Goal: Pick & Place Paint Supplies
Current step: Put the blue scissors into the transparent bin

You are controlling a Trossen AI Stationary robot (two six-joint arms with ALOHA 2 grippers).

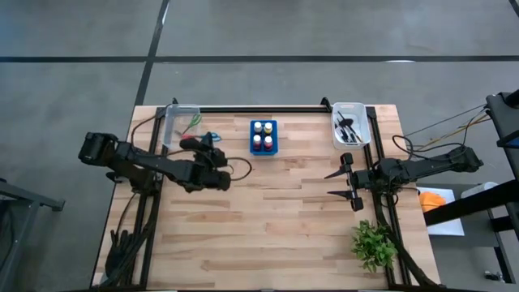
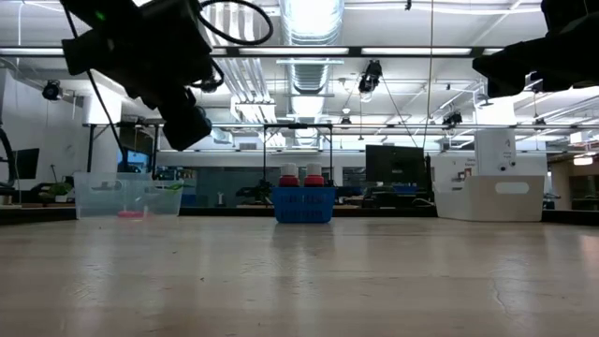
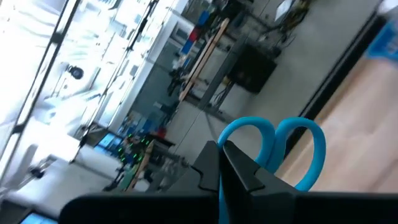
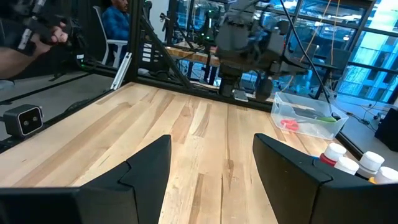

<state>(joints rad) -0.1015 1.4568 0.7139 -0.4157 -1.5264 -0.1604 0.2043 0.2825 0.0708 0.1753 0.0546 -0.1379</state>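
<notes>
Blue-handled scissors (image 3: pixel 273 146) sit clamped in your left gripper (image 1: pixel 217 156), raised just beside the left bin (image 1: pixel 180 123), which already holds red and green pairs. Your right gripper (image 1: pixel 345 184) waits open, centre right; brushes fill the right bin (image 1: pixel 351 126).

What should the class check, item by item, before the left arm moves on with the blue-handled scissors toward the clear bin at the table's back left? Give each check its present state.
1. Left gripper shut on the blue-handled scissors: ok; the finger loops stick out past the closed fingers.
2. Scissors lifted off the table: ok; the low view shows that arm well above the surface.
3. Clear bin able to take them: ok; it holds red and green scissors with room left.
4. Blue bottle holder out of the path: ok; it stands to one side of the bin.
5. Right gripper out of the way: ok; open, parked near the right edge.
6. Scissor blades closed: cannot tell.
</notes>
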